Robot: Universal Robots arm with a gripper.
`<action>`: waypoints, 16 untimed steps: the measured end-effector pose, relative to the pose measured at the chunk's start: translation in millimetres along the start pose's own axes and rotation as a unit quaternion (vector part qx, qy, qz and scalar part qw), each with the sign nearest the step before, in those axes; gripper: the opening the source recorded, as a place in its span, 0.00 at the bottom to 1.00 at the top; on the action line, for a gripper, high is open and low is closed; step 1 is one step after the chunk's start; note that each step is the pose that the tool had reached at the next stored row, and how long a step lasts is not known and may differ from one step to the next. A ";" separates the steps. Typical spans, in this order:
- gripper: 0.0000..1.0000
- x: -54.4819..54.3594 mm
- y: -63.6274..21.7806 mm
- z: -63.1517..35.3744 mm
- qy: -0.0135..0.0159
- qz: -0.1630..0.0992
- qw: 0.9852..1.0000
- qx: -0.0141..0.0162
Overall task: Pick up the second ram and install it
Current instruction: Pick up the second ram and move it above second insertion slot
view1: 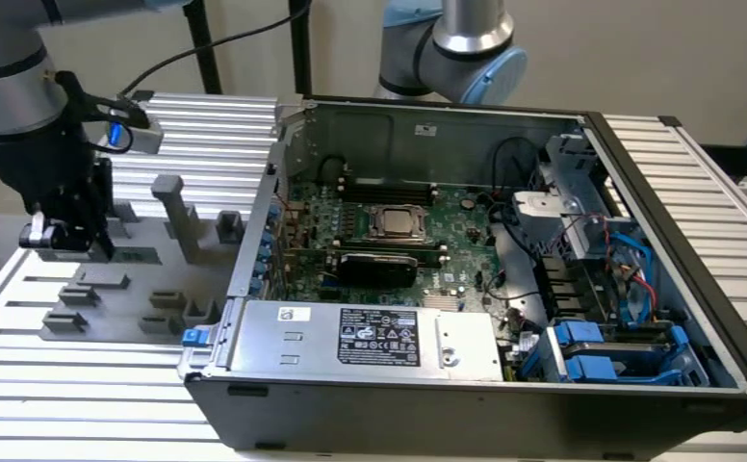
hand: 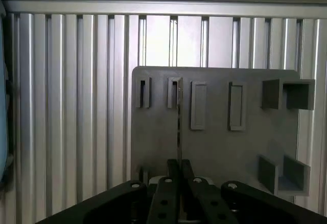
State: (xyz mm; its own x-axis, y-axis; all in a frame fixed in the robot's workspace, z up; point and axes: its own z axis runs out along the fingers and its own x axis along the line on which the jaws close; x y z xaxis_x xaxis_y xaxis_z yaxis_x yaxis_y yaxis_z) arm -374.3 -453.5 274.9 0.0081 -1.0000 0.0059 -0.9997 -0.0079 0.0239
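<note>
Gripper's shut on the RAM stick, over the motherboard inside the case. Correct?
Not over the motherboard. The gripper is shut on the second ram over the gray parts holder, outside the PC case on the exterior view's left; the exterior view shows it.

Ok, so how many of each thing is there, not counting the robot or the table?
Computer: 1
Grey tray: 1
Memory stick, held in the end effector: 1
Total: 3
</note>
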 end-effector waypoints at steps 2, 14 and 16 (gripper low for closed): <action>0.14 0.1 -1.7 -7.6 -0.001 0.000 1.000 0.000; 0.14 0.7 -36.8 -61.9 -0.004 -0.002 1.000 0.000; 0.14 0.8 -44.1 -71.1 -0.005 -0.002 1.000 0.000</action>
State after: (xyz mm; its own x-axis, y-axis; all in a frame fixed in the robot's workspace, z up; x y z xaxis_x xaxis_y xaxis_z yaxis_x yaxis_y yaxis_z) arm -328.5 -453.5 344.9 0.0115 -0.9999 -0.0040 -0.9997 -0.0116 0.0237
